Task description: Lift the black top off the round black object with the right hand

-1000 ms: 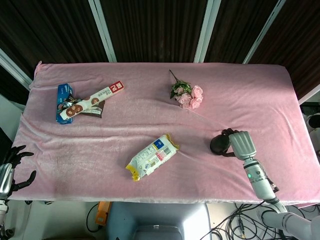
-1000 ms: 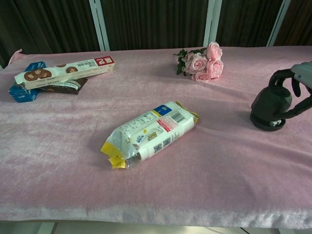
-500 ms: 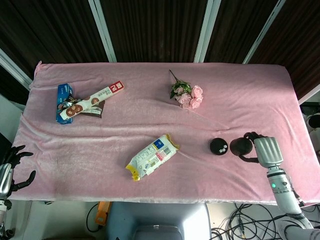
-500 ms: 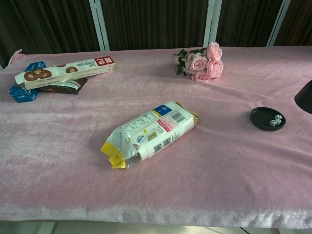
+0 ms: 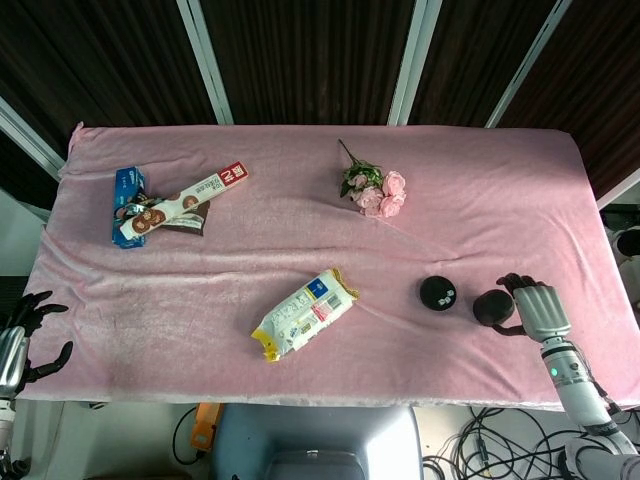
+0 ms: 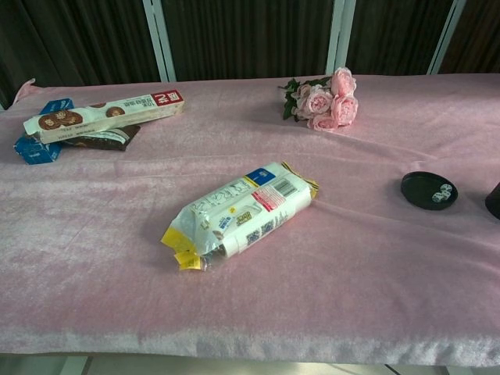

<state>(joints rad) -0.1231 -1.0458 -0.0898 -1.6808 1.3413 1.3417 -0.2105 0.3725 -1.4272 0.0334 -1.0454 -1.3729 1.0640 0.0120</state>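
The round black base (image 5: pixel 437 292) (image 6: pixel 429 191) lies uncovered on the pink cloth, with small white pieces inside it. My right hand (image 5: pixel 537 309) grips the black top (image 5: pixel 492 308) to the right of the base, low over the cloth near the front edge. In the chest view only a sliver of the black top (image 6: pixel 494 200) shows at the right border. My left hand (image 5: pixel 22 335) hangs off the table's front left corner, fingers spread, holding nothing.
A white snack bag (image 5: pixel 304 313) lies front centre. Pink roses (image 5: pixel 376 191) lie behind the base. Cookie boxes (image 5: pixel 165 203) are stacked at the back left. The pink table (image 5: pixel 300 230) ends just in front of my right hand.
My right hand lifted the black top off the base and carried it right, then lowered it toward the cloth. The base stayed put, now showing white pieces.
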